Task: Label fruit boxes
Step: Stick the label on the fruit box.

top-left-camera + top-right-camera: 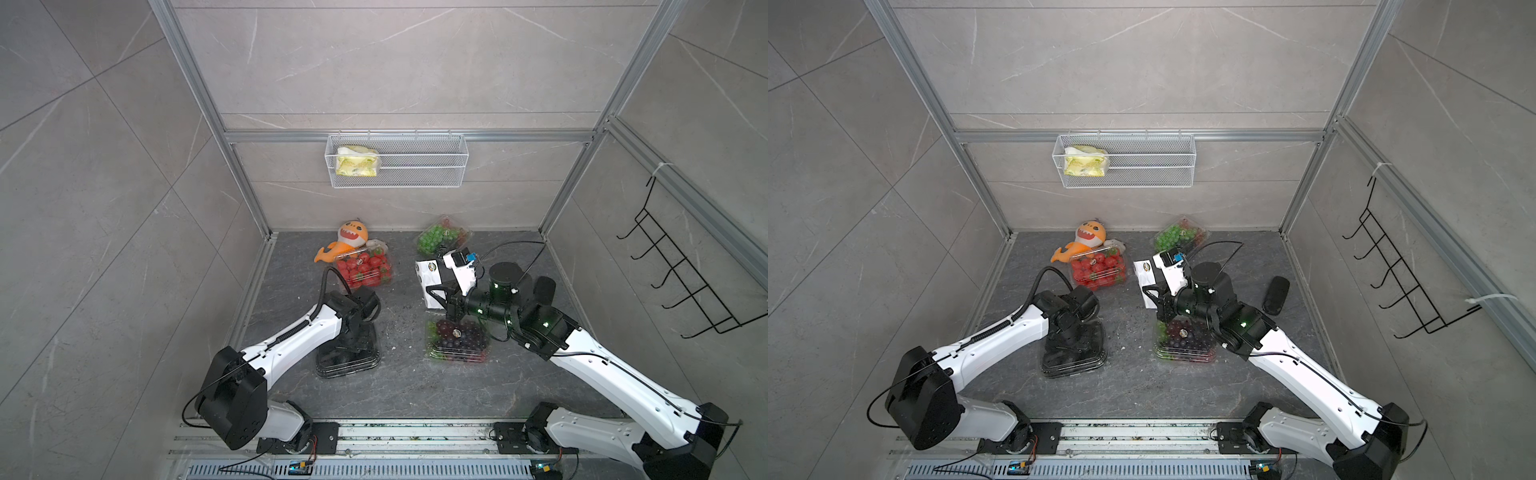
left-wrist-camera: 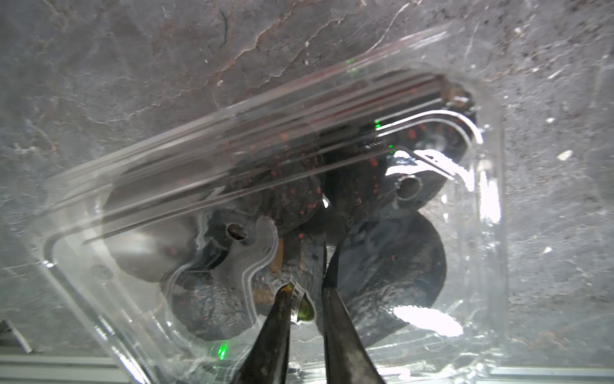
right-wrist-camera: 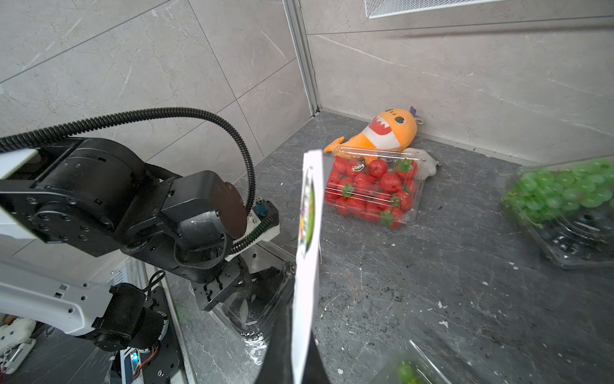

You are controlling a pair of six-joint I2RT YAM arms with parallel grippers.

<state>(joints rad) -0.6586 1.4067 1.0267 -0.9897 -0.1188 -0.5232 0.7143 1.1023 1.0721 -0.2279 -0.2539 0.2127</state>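
Four clear fruit boxes stand on the dark floor: strawberries [image 1: 365, 270], green grapes [image 1: 440, 239], purple grapes [image 1: 457, 338] and dark fruits [image 1: 349, 361]. My left gripper [image 2: 309, 289] points down onto the lid of the dark-fruit box [image 2: 365, 252]. Its jaws stand slightly apart, and a small round sticker [image 2: 300, 304] clings to one fingertip against the lid. My right gripper [image 3: 299, 349] is shut on the white sticker sheet [image 3: 309, 232] and holds it upright above the floor between the purple grapes and the green grapes [image 3: 561, 199]. The sheet [image 1: 428, 282] shows in both top views.
An orange plush toy [image 1: 347, 241] lies against the back wall behind the strawberries. A white wire basket [image 1: 395, 166] with a yellow packet hangs on the back wall. A black hook rack [image 1: 681, 282] hangs on the right wall. A flat black object [image 1: 1276, 295] lies behind my right arm.
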